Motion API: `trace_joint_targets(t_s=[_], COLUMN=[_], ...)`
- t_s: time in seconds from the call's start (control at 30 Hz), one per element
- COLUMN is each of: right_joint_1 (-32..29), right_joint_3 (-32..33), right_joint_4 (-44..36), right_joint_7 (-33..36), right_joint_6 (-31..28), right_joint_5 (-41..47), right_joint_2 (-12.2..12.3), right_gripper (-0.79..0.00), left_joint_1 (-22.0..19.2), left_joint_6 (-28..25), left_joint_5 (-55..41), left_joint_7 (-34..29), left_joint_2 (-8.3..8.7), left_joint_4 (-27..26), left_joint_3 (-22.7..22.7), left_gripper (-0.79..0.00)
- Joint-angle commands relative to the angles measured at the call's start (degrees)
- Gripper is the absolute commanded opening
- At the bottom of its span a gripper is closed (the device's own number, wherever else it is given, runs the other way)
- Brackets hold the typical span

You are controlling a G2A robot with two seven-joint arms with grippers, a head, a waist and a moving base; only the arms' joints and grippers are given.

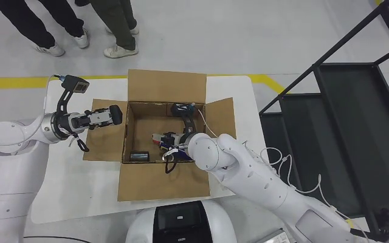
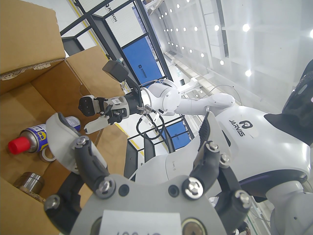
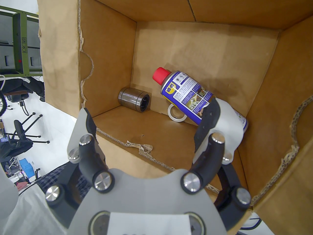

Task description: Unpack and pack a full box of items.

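While its jaws gape, the right tool (image 3: 149,110) hangs inside the box (image 3: 207,45).

Box (image 3: 207,47) matt corrugated cardboard; cylinder (image 3: 134,99) polished metal; spray can (image 3: 185,94) glossy, plastic cap (image 3: 160,74).

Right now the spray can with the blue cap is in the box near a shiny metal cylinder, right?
No. The spray can has a red cap, not blue; the right wrist view shows it. It is in the box near the metal cylinder.
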Motion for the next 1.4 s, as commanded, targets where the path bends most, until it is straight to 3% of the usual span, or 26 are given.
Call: trace_joint_targets(t_s=[0.0,0.2,0.43,0.6,0.8,1.37], right_joint_1=[0.11,6.13,15.54,20.58,23.28,22.92], right_joint_3=[0.08,-1.74,-6.78,-10.67,-14.16,-14.70], right_joint_4=[0.45,3.68,13.63,21.24,27.61,28.25], right_joint_7=[-0.37,11.04,24.83,27.02,27.60,27.39], right_joint_6=[-1.88,-11.00,-25.79,-32.21,-35.02,-36.63], right_joint_5=[0.17,-5.49,-8.78,-11.51,-11.98,-13.00], right_joint_2=[-0.10,0.19,-1.08,-2.94,-5.40,-5.45], right_gripper=[0.000,0.000,0.000,0.000,0.000,0.000], left_joint_1=[0.00,0.00,0.00,0.00,0.00,0.00], left_joint_6=[0.00,0.00,0.00,0.00,0.00,0.00], left_joint_5=[0.00,0.00,0.00,0.00,0.00,0.00], left_joint_7=[0.00,0.00,0.00,0.00,0.00,0.00], left_joint_2=[0.00,0.00,0.00,0.00,0.00,0.00], left_joint_4=[0.00,0.00,0.00,0.00,0.00,0.00], left_joint_3=[0.00,0.00,0.00,0.00,0.00,0.00], left_gripper=[0.000,0.000,0.000,0.000,0.000,0.000])
